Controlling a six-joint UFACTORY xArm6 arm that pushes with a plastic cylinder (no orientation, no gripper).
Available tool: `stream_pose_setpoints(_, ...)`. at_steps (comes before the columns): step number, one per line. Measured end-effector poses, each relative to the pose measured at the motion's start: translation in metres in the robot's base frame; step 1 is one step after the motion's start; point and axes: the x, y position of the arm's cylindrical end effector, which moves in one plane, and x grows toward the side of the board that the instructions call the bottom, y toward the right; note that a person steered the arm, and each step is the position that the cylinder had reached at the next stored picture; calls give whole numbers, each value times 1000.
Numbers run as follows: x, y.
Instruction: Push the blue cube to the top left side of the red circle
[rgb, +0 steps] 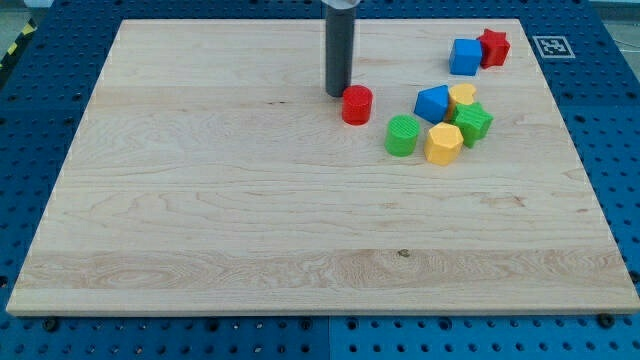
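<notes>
- Currently my tip (337, 94) rests on the wooden counter (250, 200) in the upper middle of the frame, just beside the upper left of the red circle (357, 104); whether they touch cannot be told.
- Tool state: a plain dark rod, standing upright, holding nothing.
- Blue cube (465, 56) sits at the upper right of the frame, well apart from my tip and touching the red star-shaped block (493, 47) on its right.
- Cluster right of the red circle: a blue block (432, 103), a yellow block (462, 96) behind it, a green star-shaped block (473, 123), a yellow hexagonal block (443, 144) and a green round block (403, 135), packed closely together.
- Fiducial marker (552, 45) lies at the counter's upper right corner.
</notes>
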Motion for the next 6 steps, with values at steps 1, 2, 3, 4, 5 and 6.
stream_pose_setpoints(1, 6, 17)
stream_pose_setpoints(2, 14, 31)
stream_pose_setpoints(3, 3, 23)
stream_pose_setpoints(4, -41, 14)
stream_pose_setpoints(5, -87, 14)
stream_pose_setpoints(6, -147, 51)
